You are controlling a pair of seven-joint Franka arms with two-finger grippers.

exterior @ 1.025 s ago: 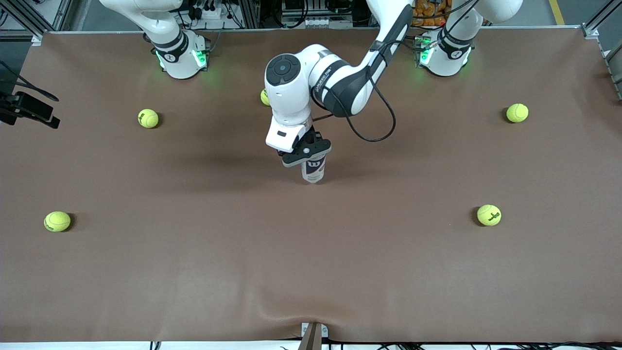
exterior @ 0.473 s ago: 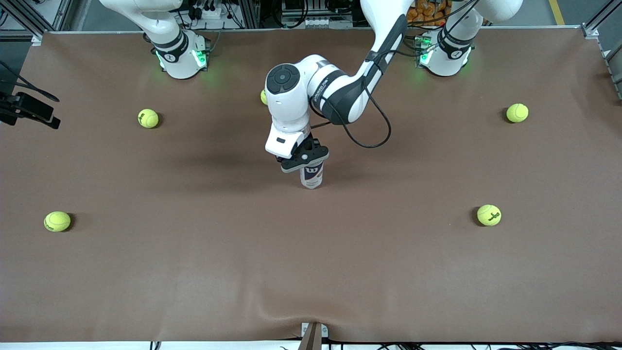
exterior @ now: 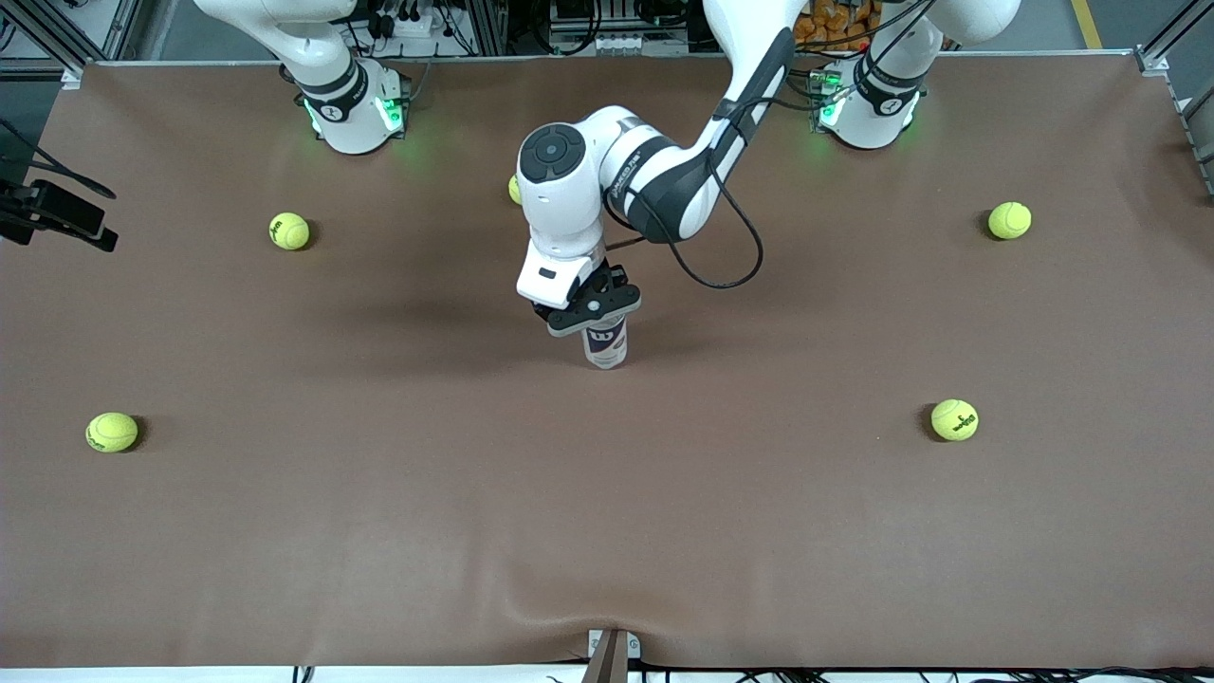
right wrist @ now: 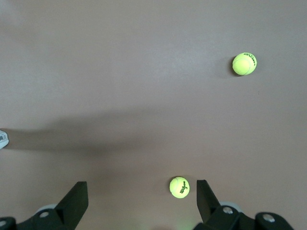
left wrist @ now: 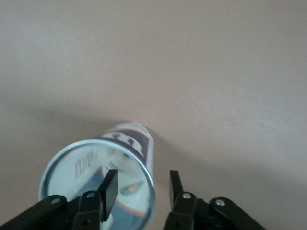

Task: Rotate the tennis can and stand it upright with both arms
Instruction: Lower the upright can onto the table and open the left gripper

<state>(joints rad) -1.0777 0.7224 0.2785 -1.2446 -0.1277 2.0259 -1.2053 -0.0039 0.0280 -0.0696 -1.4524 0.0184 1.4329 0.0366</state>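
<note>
The tennis can (exterior: pixel 606 343) stands upright near the middle of the table (exterior: pixel 379 531), its silvery rim and open top facing up in the left wrist view (left wrist: pixel 98 184). The left gripper (exterior: pixel 590 308) is directly over the can's top, reaching in from the left arm's base at the table's robot-side edge. Its fingers (left wrist: pixel 109 187) stand partly apart: one hangs over the can's mouth, the other sits just outside the rim, with a visible gap between that finger and the can's wall, so they do not clamp it. The right gripper (right wrist: pixel 141 194) is up in the air over the right arm's end of the table, where the right arm waits; its fingers (right wrist: pixel 76 201) are spread wide with nothing between them, and under them lies a tennis ball (right wrist: pixel 179 187) on the bare table surface, with a second ball (right wrist: pixel 244 63) well apart from it. In the front view, yellow-green balls lie scattered: two toward the right arm's end (exterior: pixel 288 230) (exterior: pixel 111 432), two toward the left arm's end (exterior: pixel 1009 220) (exterior: pixel 953 419), and one partly hidden by the left arm's wrist (exterior: pixel 515 190).
</note>
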